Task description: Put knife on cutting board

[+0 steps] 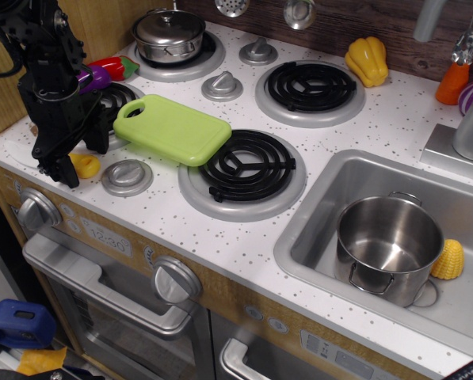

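The knife lies on the counter at the front left; its yellow handle [86, 165] shows, and the white blade is faintly visible to the left, past the gripper. My black gripper [83, 161] is down over it and looks open, with one finger [64, 172] left of the handle and the other to its right; I see no closure on it. The lime-green cutting board [174, 129] lies flat just to the right. It rests partly on the front left burner [116, 101] and the front middle burner [248, 165], handle hole toward the gripper.
A grey knob [127, 177] sits right of the knife. A lidded pot [169, 33] and red and purple toy vegetables [108, 71] are behind. A yellow pepper [367, 59] is at the back. The sink [323, 210] holds a steel pot [388, 241] and corn [448, 260].
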Controlling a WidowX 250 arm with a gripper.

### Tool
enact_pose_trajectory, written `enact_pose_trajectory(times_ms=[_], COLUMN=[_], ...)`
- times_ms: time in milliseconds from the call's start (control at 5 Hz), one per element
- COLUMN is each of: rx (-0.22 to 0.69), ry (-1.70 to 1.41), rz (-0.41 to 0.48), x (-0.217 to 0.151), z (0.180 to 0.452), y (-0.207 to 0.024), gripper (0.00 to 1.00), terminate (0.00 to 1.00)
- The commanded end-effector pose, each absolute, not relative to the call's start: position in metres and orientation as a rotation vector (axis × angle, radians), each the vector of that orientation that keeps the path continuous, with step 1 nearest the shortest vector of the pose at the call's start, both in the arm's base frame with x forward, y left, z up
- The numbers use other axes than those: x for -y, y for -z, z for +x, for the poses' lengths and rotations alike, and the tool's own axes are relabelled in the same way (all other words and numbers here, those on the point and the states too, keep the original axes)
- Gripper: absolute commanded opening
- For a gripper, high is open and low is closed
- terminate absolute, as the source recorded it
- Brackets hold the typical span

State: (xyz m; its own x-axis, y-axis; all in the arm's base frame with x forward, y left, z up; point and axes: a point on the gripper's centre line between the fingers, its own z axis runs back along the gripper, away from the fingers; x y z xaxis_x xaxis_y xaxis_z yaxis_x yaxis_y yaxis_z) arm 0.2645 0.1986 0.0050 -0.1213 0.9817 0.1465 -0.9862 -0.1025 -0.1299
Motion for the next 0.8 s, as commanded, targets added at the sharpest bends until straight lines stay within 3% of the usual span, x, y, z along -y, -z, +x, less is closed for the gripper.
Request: enact_pose_trajectory(times_ms=[0, 200, 400, 600], rx=[0.226, 0.227, 0.239, 0.303], ry=[-1.705, -1.716, -1.721, -1.727], rz=[0.008, -0.001, 0.013, 0.053], x=[-0.207, -0.205, -0.204, -0.197], z=[0.260, 0.257, 0.257, 0.267], y=[-0.007, -0.003, -0.009, -0.035], gripper=[1.00, 0.00, 0.00, 0.00], terminate=[0.00, 0.00, 0.00, 0.00])
